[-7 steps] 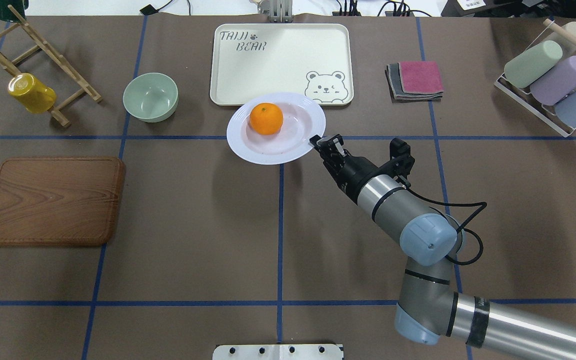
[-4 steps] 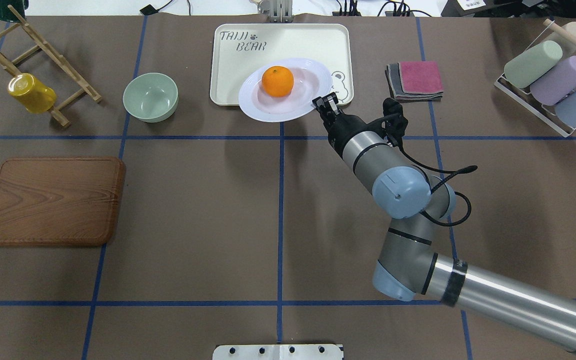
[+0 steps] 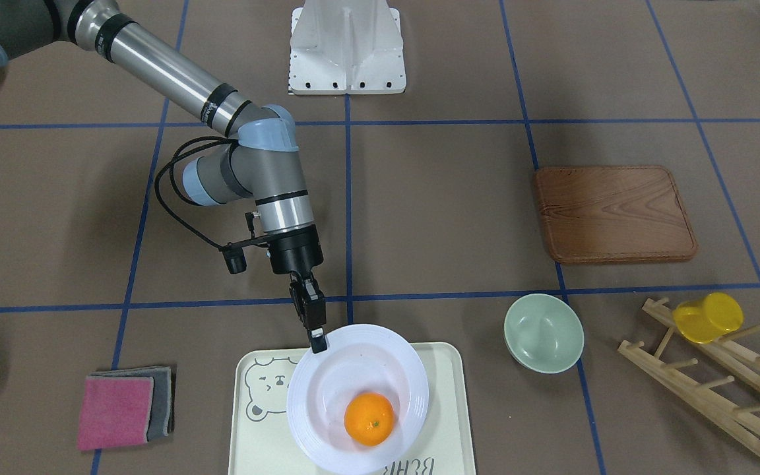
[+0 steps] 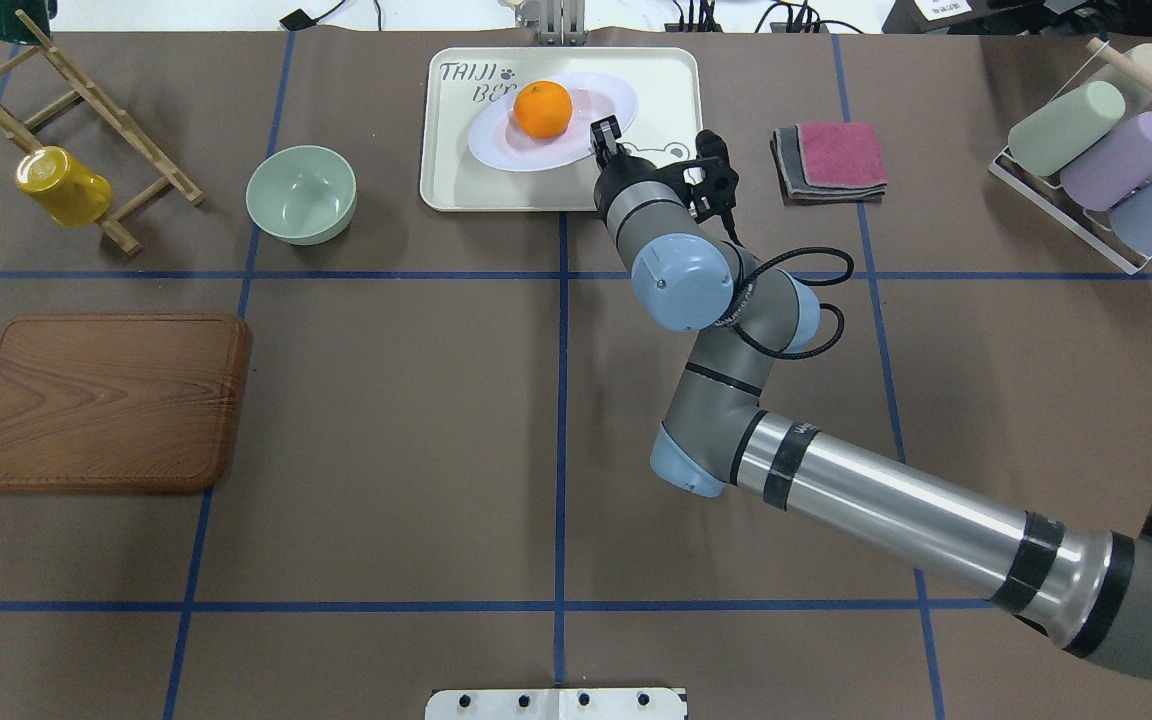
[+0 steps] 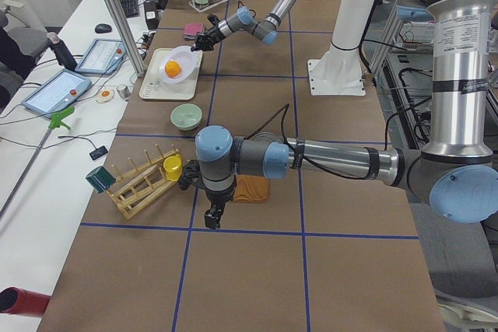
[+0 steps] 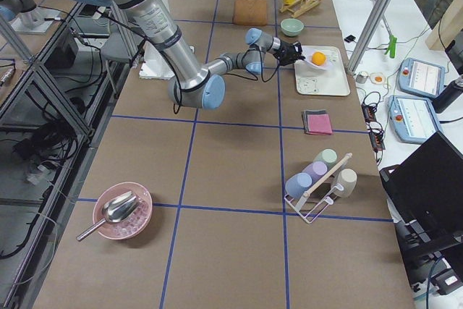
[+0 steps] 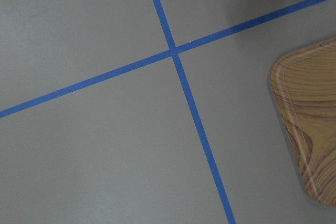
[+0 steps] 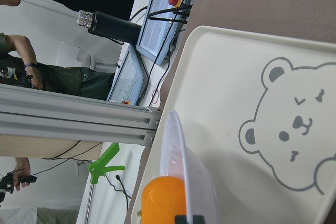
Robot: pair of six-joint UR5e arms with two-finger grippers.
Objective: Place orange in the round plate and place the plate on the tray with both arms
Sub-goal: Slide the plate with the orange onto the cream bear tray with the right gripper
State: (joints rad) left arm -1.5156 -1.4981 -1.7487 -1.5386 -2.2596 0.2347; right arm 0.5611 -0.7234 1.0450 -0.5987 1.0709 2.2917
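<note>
The right arm (image 4: 886,500) reaches in from 4 o'clock of the desk (image 4: 386,400) toward the tray (image 4: 456,175), which lies at 12 o'clock against the far edge in the overhead view. The right fingers (image 4: 604,138) are clenched on the rim of the round plate (image 4: 536,150), pinching it at the plate's 4 o'clock. The round plate is over the middle of the tray. It covers part of the lettering near the tray's 11 o'clock corner, and the bear drawing at the 5 o'clock corner is partly hidden behind the wrist. In the right wrist view the plate shows edge-on with the bear drawing beyond it. Whether its underside touches the tray cannot be told. The orange (image 4: 543,108) sits in the plate's well, slightly toward 11 o'clock of its centre.

In the left-side view the left arm (image 5: 327,161) stretches across the desk. The left fingers (image 5: 212,217) point down well above the surface by a crossing of blue tape lines, just beside the wooden board (image 4: 106,400). Whether they are released or clenched cannot be told. The left wrist view shows only the tape cross and a corner of the board at 4 o'clock.

In the overhead view a green bowl (image 4: 301,195) stands at the tray's 9 o'clock, apart from it, and folded cloths (image 4: 834,160) lie at its 3 o'clock. A wooden rack (image 4: 86,100) with a yellow cup (image 4: 64,186) hung on it is at the desk's 10 o'clock. A cup holder (image 4: 1106,160) with pastel cups is at 2 o'clock. The wooden board lies at 8 o'clock.
</note>
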